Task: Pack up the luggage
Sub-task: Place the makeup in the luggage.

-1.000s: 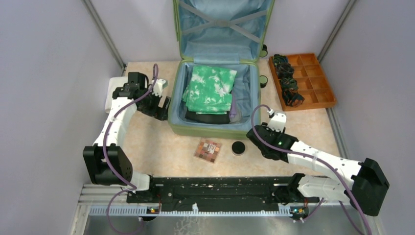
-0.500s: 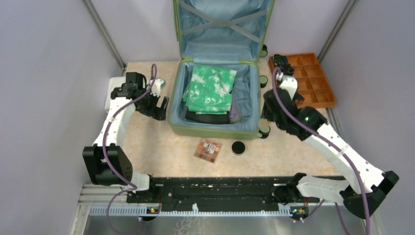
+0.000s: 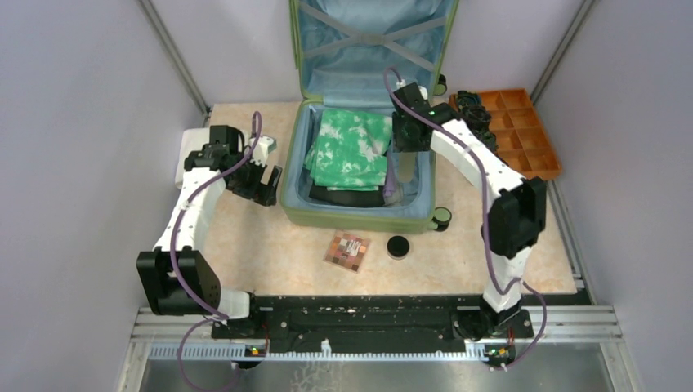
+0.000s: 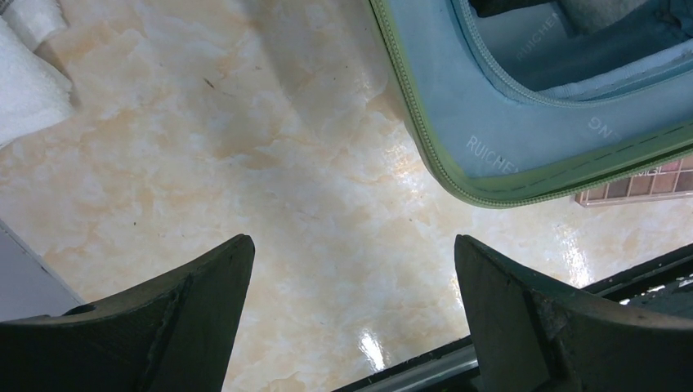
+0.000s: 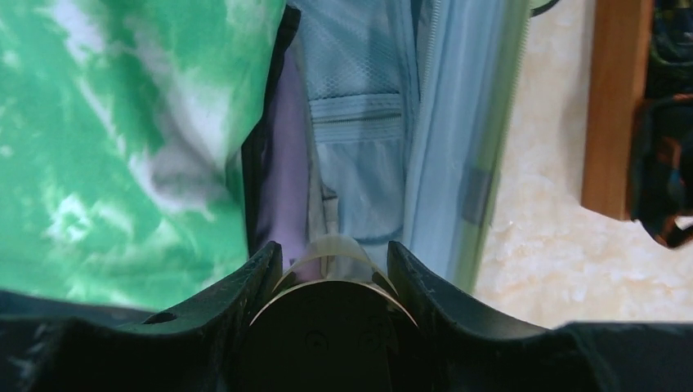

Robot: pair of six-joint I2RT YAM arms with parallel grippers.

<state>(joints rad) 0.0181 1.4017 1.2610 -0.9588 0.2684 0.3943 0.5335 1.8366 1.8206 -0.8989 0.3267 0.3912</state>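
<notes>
I have swung my right arm from the table on the right to above the open luggage. My right end effector is pinching a pale-rimmed round container. Under it is the gap between the green tie-dye garment on its left and the luggage's blue side wall on its right. Judgement: carry finished; lowering and release remain. My left end effector has hardly moved and is spread wide over bare table, with a luggage corner ahead of it to the right.

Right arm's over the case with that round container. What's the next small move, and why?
Probably lower the right gripper a little and release: it holds the round container above the bare strip of luggage lining beside the green cloth.
</notes>
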